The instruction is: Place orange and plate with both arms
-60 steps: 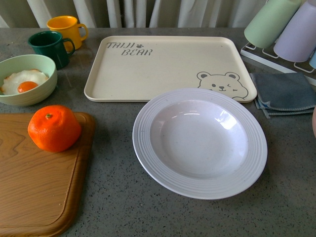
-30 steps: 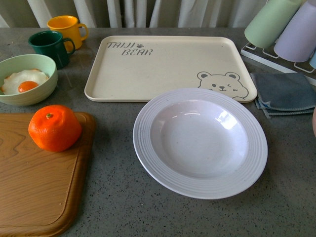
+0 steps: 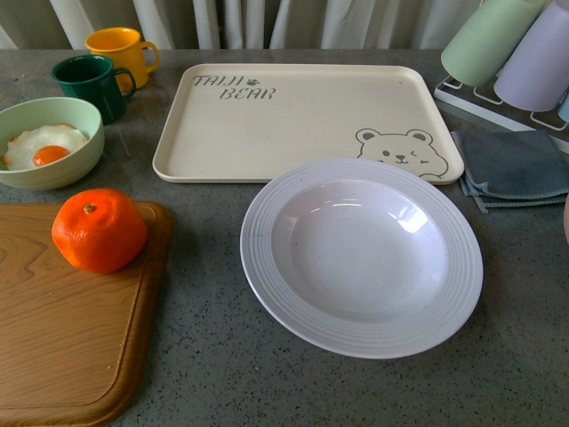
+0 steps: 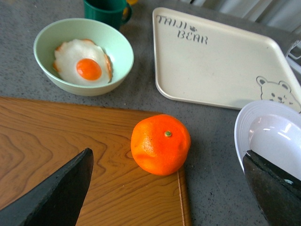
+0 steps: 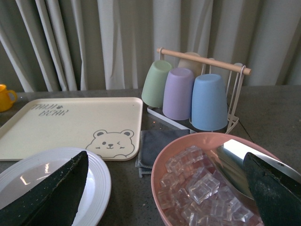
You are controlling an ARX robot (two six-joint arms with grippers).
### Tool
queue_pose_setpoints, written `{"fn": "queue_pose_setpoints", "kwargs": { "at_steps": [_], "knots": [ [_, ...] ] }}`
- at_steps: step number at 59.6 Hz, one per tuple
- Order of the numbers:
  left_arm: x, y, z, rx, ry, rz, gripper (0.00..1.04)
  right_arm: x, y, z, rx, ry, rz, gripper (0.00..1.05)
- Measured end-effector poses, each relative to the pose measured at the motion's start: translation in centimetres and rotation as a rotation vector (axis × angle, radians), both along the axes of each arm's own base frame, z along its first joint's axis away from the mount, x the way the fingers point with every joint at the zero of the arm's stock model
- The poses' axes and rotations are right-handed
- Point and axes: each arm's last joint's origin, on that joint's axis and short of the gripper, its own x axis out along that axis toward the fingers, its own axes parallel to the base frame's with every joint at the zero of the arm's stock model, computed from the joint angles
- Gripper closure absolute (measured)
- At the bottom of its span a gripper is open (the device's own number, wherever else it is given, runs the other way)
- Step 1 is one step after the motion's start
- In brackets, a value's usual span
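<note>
Across the last second almost nothing changes; the front view shifts a hair, but the orange (image 3: 99,230) and the plate (image 3: 256,258) lie exactly where they lay, and neither of my arms shows in that view. I judge the task hardly begun; both things are untouched, and I am poised rather than grasping.

My left tool (image 4: 167,157) stands wide open and holds nothing; the orange sits ahead of it, in line with the gap between its fingers, at the corner of the wooden board (image 3: 62,338) nearest the plate. The fruit rests upright, stem spot up, clear of the green bowl (image 4: 83,55) with the fried egg beyond it; a straight descent should bring the fingers to either side of it.

My right tool (image 5: 164,160) is open too, and empty; the plate lies low beside one finger, towards my left arm's side, on the grey worktop (image 3: 204,356), its far rim just against the bear tray (image 3: 302,116). Directly below this tool is a pink bowl (image 5: 197,135) of ice cubes, not the plate; I reckon it must move across before it drops to the ribbed rim. The rim looks glossy and shallow; a slip is my worry there.
</note>
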Motion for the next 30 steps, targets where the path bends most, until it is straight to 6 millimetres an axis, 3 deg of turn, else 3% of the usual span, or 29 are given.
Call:
{"fn": "queue_pose_setpoints", "kwargs": {
  "at_steps": [14, 30],
  "knots": [
    [3.6, -1.1, -2.3, 0.027, 0.053, -0.014, 0.09, 0.0, 0.0, 0.0, 0.000, 0.000, 0.000, 0.09],
    [5.4, -1.4, -4.0, 0.064, 0.085, -0.001, 0.09, 0.0, 0.0, 0.0, 0.000, 0.000, 0.000, 0.09]
  ]
}}
